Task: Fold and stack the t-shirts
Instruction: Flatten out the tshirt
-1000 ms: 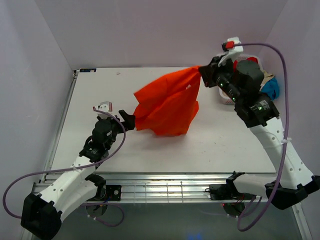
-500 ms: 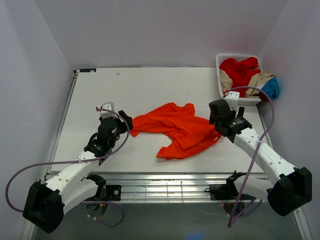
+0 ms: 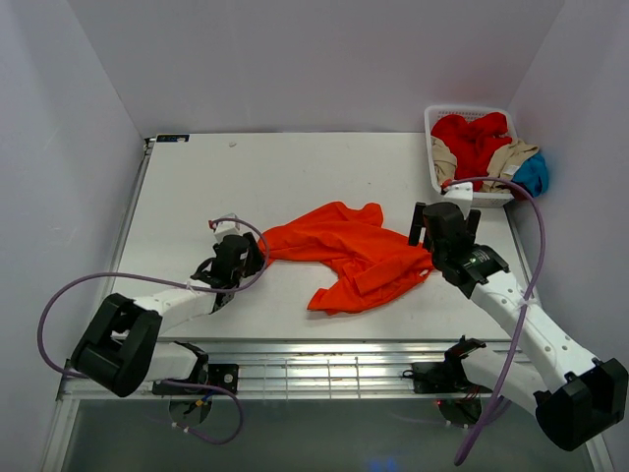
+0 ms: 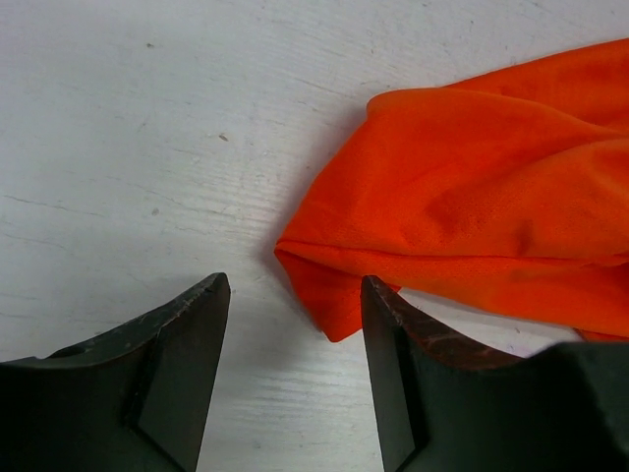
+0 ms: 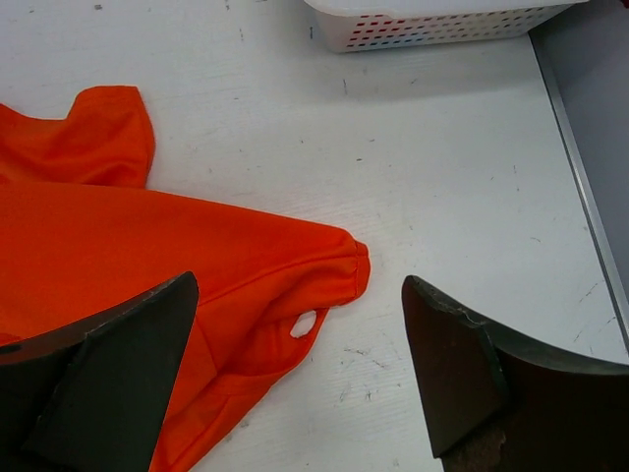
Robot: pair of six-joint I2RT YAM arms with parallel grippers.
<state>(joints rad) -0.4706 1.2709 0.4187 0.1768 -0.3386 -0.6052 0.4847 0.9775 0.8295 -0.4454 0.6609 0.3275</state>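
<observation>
The bright orange t-shirt (image 3: pixel 354 254) lies crumpled in the middle of the table. My left gripper (image 3: pixel 256 254) sits low at its left end. In the left wrist view the shirt's pointed corner (image 4: pixel 329 305) lies between the parted jaws of the left gripper (image 4: pixel 293 285), close to the right finger (image 4: pixel 403 374); nothing is pinched. My right gripper (image 3: pixel 444 224) hovers over the shirt's right edge. In the right wrist view the right gripper (image 5: pixel 298 283) is wide open, with a hemmed sleeve end (image 5: pixel 339 265) between the jaws. Red (image 3: pixel 472 133), tan (image 3: pixel 518 155) and blue (image 3: pixel 537 175) t-shirts fill the basket.
The white lattice-sided basket (image 3: pixel 430 126) stands at the table's back right corner, and its wall (image 5: pixel 442 25) shows just ahead of the right gripper. The table's right edge (image 5: pixel 580 197) runs close beside that gripper. White walls enclose the table.
The right gripper let go of the orange shirt it held up high; the shirt dropped flat onto the table. The right arm came down. The left gripper lowered to the shirt's corner, its jaws narrowing.
</observation>
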